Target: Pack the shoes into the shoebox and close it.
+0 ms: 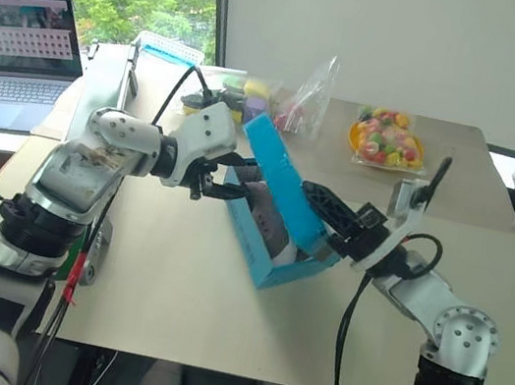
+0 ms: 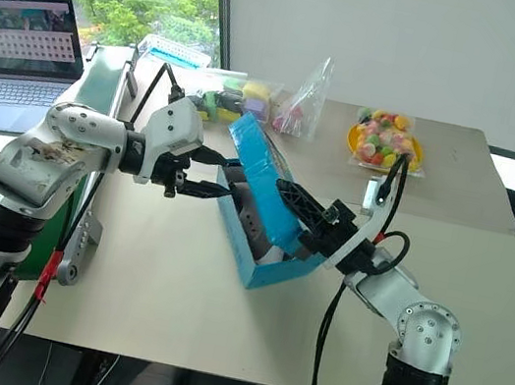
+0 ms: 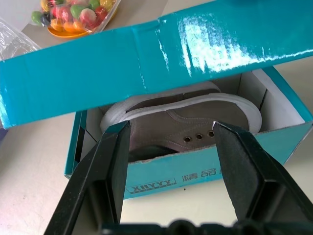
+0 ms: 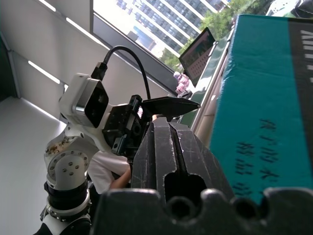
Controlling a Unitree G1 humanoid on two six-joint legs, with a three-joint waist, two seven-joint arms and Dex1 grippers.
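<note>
The blue shoebox [image 1: 275,263] stands mid-table, its hinged lid [image 1: 284,182] tilted half over the opening. Inside lie the grey shoes [image 3: 195,120] with white soles, seen under the lid in the left wrist view. My left gripper [image 1: 233,176] is open at the box's left side and holds nothing, with one finger [image 3: 105,171] on either side of the view onto the box wall [image 3: 195,171]. My right gripper [image 1: 312,194] is shut and empty, and its fingers [image 4: 171,142] lie along the lid's outer face [image 4: 264,98] from the right.
At the back of the table are an orange plate of colourful items in a clear bag [image 1: 386,140] and more clear bags [image 1: 309,97]. A white tray [image 1: 168,47] and an open laptop [image 1: 18,51] sit far left on another desk.
</note>
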